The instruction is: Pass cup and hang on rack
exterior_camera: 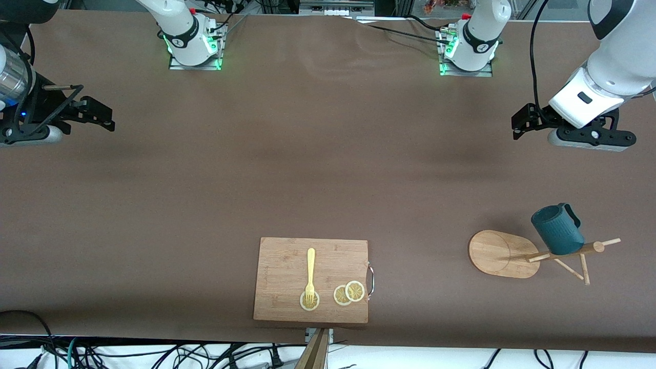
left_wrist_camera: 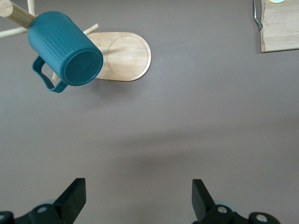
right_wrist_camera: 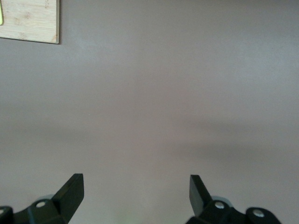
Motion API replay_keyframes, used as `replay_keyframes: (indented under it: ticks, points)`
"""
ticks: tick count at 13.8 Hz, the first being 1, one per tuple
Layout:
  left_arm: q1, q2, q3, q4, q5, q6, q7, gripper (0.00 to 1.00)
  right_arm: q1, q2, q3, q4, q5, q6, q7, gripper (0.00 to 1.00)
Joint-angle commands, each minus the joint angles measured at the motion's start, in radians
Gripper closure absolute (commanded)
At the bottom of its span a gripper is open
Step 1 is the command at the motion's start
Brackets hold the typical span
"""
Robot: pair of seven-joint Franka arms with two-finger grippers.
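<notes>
The teal mug [exterior_camera: 557,229] hangs on a peg of the bamboo mug tree [exterior_camera: 505,253] at the lower right of the front view. Left pincer [exterior_camera: 518,125] and right pincer [exterior_camera: 105,117] hover over bare bench [exterior_camera: 307,154], both spread open and empty.

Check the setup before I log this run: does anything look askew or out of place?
Nothing stands out: the cup hangs on a rack peg; both tools, left and right, hover open, empty.
</notes>
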Motion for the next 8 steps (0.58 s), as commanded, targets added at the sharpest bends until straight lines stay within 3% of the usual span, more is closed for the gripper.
replay_keyframes:
  ticks: [1,8]
  points:
    - [-0.001,0.014,-0.001,0.034,-0.012,-0.026,-0.005,0.0,-0.013,0.0,0.004,0.006,0.019,-0.007,-0.008,0.0]
    - [-0.001,0.014,-0.001,0.034,-0.012,-0.033,-0.007,0.0,-0.013,0.0,0.004,0.006,0.019,-0.007,-0.008,0.0]
